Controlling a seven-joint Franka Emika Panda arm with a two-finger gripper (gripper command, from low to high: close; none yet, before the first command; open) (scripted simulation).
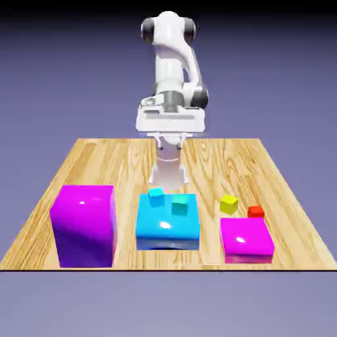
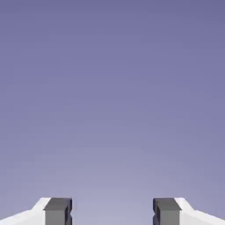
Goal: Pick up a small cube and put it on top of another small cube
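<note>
Several small cubes lie near the table's front in the exterior view: a cyan cube (image 1: 156,195), a teal cube (image 1: 179,206), a yellow cube (image 1: 228,204) and a red cube (image 1: 255,211). The teal one seems to rest on a big cyan block (image 1: 168,230). The cyan one is at that block's far edge; whether it rests on it I cannot tell. My gripper (image 1: 170,138) hangs high above the table's far side, well away from all the cubes. In the hand view my gripper (image 2: 112,212) is open, its grey fingertips (image 2: 57,211) wide apart with only backdrop between them.
A tall purple block (image 1: 84,225) stands at the exterior view's front left. A flat magenta block (image 1: 246,239) lies at the front right, just before the red cube. The wooden table (image 1: 105,161) ends close in front of these blocks.
</note>
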